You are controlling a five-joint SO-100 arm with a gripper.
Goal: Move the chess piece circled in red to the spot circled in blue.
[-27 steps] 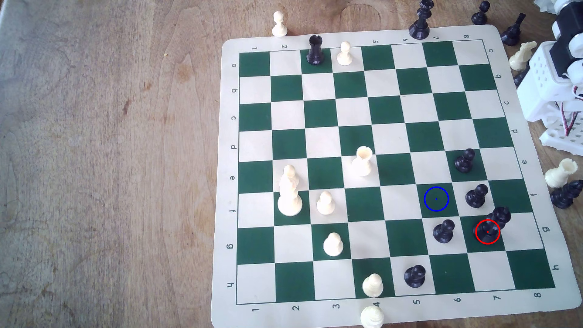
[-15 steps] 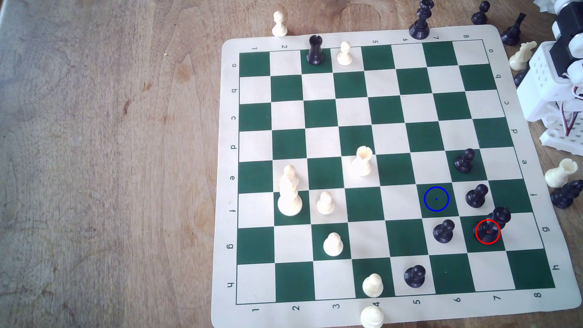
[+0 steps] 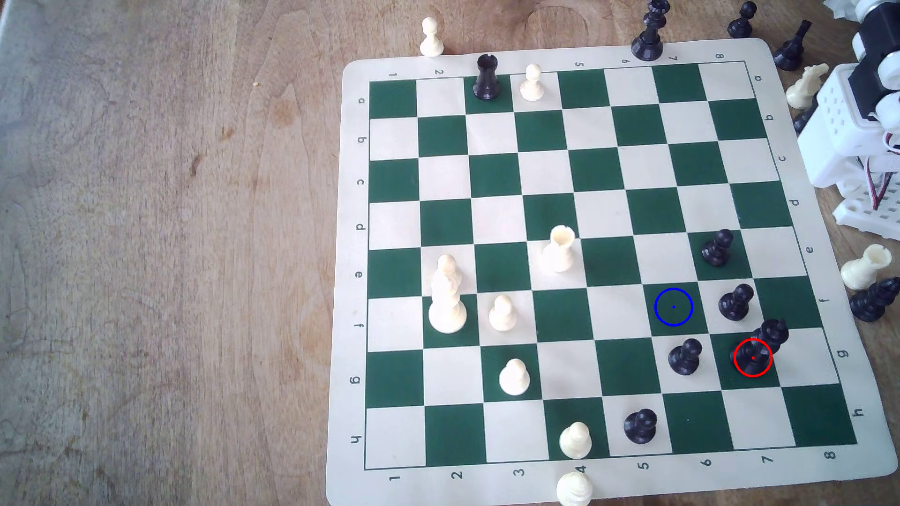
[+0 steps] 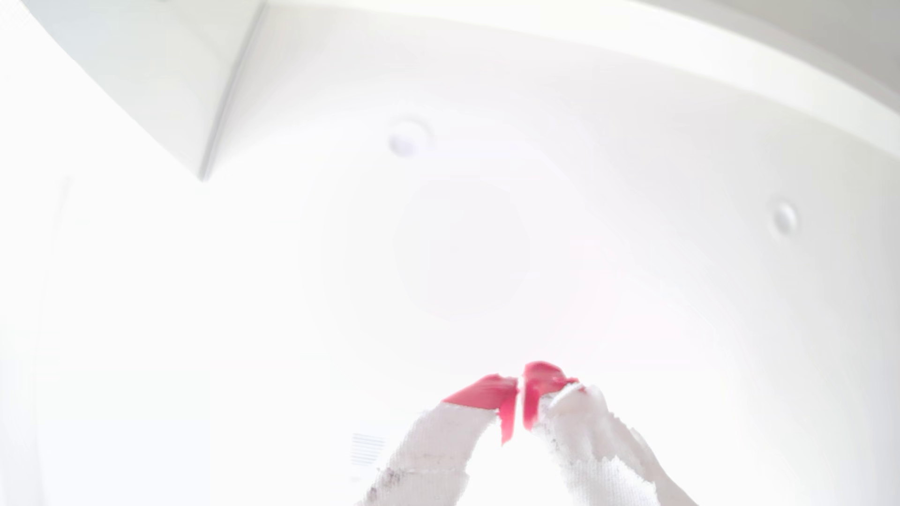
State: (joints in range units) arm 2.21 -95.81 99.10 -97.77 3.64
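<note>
So nothing's been started, by the looks of it: the chess piece (image 3: 760, 348) is parked on its red-ringed green square near the board's lower corner at the exterior view's right, untouched. The spot (image 3: 673, 306) is found diagonally next door, bare, with black pawns (image 3: 685, 357) crowded beside. The gripper (image 4: 520, 389) is pointed at a ceiling, red tips pressed together, nothing held.

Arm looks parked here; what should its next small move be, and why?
Probably swing out over the board toward the chess piece, opening on the way. The piece stands ungrasped on the red-ringed square, the spot is bare, and the gripper has its red tips together, pointing at a ceiling.
</note>
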